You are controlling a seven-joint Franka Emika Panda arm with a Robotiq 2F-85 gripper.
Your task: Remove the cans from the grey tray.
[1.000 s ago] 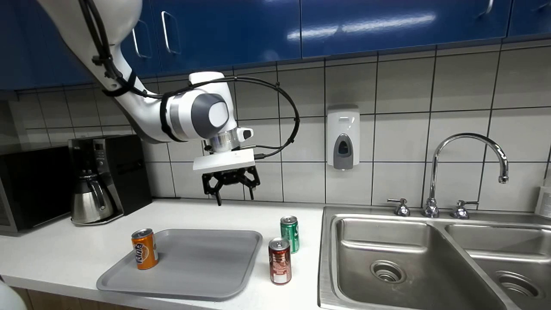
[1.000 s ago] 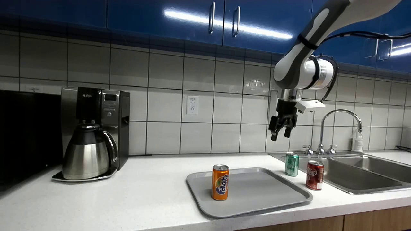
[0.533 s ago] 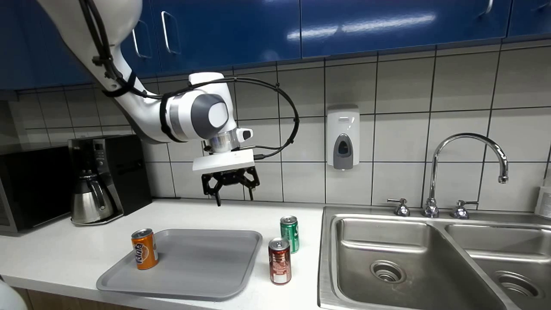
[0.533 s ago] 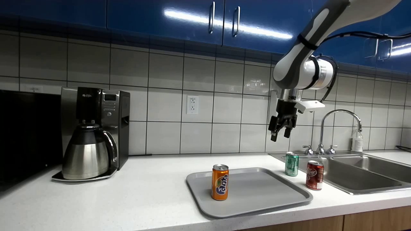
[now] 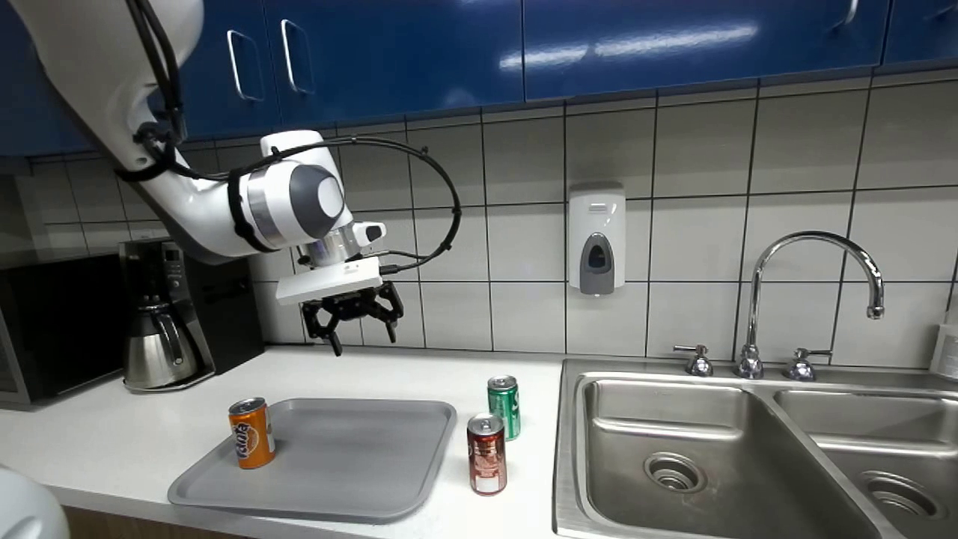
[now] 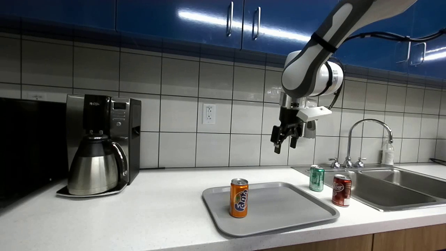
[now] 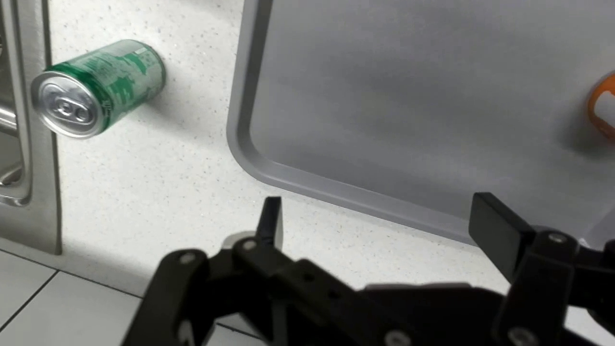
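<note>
While the black two-fingered gripper [image 5: 364, 346] hangs spread and empty, the orange cylindrical metal can [image 5: 252, 433] stands upright at nine o'clock on the flat grey rectangular tray [image 5: 359, 471] in both exterior views, where an off-centre descent could topple it.

Orange can [image 6: 239, 198], Fanta label, stands upright on the grey tray [image 6: 289, 205], near the end away from the other two. Green can [image 5: 504, 406] and red can [image 5: 486, 455], silver tops, both upright on the surface [image 6: 163, 209] just past the tray's opposite end, close but apart. Tray lies flat: shallow, low rim, rounded corners.
</note>
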